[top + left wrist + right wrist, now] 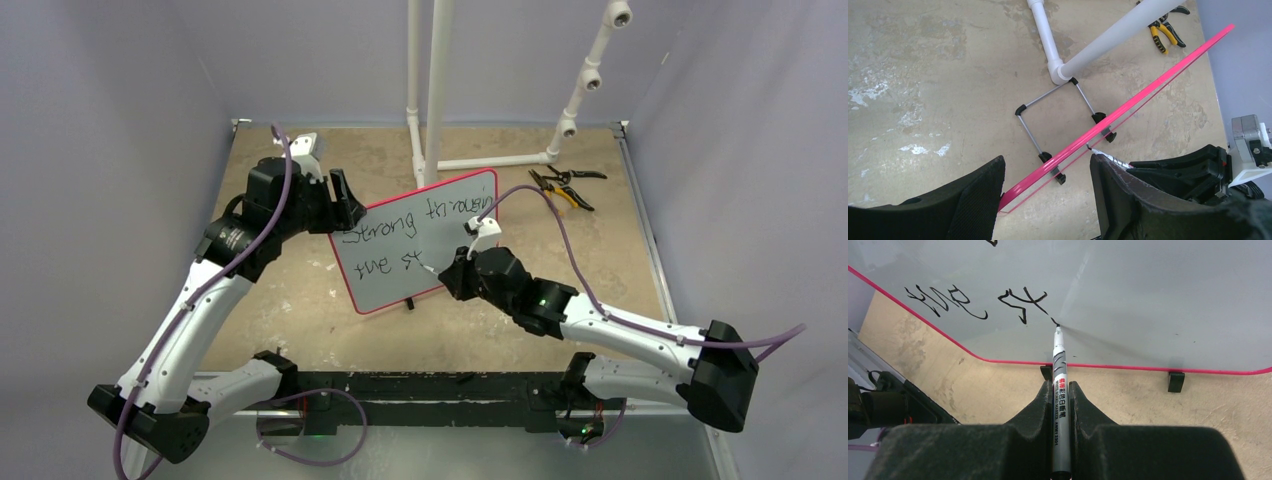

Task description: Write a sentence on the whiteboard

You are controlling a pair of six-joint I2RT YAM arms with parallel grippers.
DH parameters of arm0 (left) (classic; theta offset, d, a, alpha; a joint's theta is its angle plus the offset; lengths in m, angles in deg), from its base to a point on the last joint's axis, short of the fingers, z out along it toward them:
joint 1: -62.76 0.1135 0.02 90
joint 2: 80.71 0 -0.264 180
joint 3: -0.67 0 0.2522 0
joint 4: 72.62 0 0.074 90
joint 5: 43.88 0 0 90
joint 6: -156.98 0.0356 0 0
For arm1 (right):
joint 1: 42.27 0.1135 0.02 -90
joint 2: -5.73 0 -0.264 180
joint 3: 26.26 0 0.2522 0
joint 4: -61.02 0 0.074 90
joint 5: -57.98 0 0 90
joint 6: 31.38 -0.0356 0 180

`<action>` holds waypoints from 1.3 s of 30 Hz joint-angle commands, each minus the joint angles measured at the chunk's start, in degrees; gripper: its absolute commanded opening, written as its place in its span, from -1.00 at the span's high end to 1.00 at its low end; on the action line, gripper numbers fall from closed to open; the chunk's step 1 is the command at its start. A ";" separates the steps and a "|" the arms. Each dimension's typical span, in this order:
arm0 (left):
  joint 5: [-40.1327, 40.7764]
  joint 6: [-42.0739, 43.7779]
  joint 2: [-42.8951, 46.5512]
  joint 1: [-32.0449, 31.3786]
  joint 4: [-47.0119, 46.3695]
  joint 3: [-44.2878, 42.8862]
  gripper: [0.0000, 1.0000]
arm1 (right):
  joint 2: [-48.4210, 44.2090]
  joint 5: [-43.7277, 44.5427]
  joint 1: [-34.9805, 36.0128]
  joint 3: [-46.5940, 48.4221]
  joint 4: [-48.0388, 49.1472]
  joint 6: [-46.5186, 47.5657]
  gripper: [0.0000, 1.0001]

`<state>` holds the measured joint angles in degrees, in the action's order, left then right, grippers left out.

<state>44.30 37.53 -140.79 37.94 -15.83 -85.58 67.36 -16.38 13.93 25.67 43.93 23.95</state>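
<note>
Closest in, the right gripper (pixel 1061 390) is clenched on a slim marker (pixel 1059 360), with the barrel seated in the groove between its fingers. The tip touches the whiteboard (pixel 1158 305) just after the letters "st" on the lower line. The sentence (pixel 400 228) reads "Strong through" above and "the st" below, so I judge it unfinished. The whiteboard stands tilted back near the middle of the table (pixel 290 300), turned at an angle, on two small black feet with a thin wire stand (pixel 1048 107) behind it. It looks thin, stiff and light with a slick face, so pen pressure could probably push or tip it; the red rim at a corner is the sensible place to hold. There the left gripper (pixel 1047 172) sits with its fingers spread, straddling the upper left corner, though I cannot tell whether either pad touches the rim. Farther back on the mottled tan top are a white pipe frame (pixel 435 90) and pliers (pixel 565 188), with plain pale walls around
</note>
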 commanded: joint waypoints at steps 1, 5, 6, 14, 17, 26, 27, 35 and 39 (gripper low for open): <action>-1.60 -1.04 1.43 -0.05 0.90 -0.15 -0.25 | -1.53 2.97 -0.04 0.98 -0.18 -1.03 1.00; -1.60 -0.97 1.62 -0.05 1.04 -0.07 -0.25 | -3.82 3.43 -0.04 0.42 0.65 -1.85 1.00; -1.60 -1.03 1.67 -0.05 1.01 -0.03 -0.25 | -4.72 3.51 -0.04 0.15 0.93 -2.02 1.00; -1.69 -1.61 2.06 -0.05 0.69 0.37 -0.26 | -12.16 3.88 -0.04 -2.71 1.82 -2.60 1.00; -1.76 -1.69 2.15 -0.05 0.66 0.51 -0.27 | -12.21 5.11 -0.05 -2.43 -0.30 -3.74 1.00; -2.13 -1.94 1.93 -0.05 0.51 0.14 -0.27 | -9.88 6.53 -0.04 -1.33 0.17 -3.51 1.00; -2.13 -1.94 1.97 -0.05 0.56 0.05 -0.27 | -9.49 6.34 -0.04 -1.27 0.43 -3.25 1.00; -2.13 -2.18 1.90 -0.05 0.50 -0.02 -0.27 | -7.31 5.89 -0.04 -0.69 3.03 -2.37 1.00; -2.22 -2.12 1.77 -0.05 0.51 0.06 -0.27 | -6.25 5.24 -0.04 -0.26 3.07 -1.86 1.00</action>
<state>44.14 36.52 -139.71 37.97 -15.05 -85.45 60.49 -11.77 13.93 23.53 44.65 21.15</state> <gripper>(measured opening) 0.635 0.122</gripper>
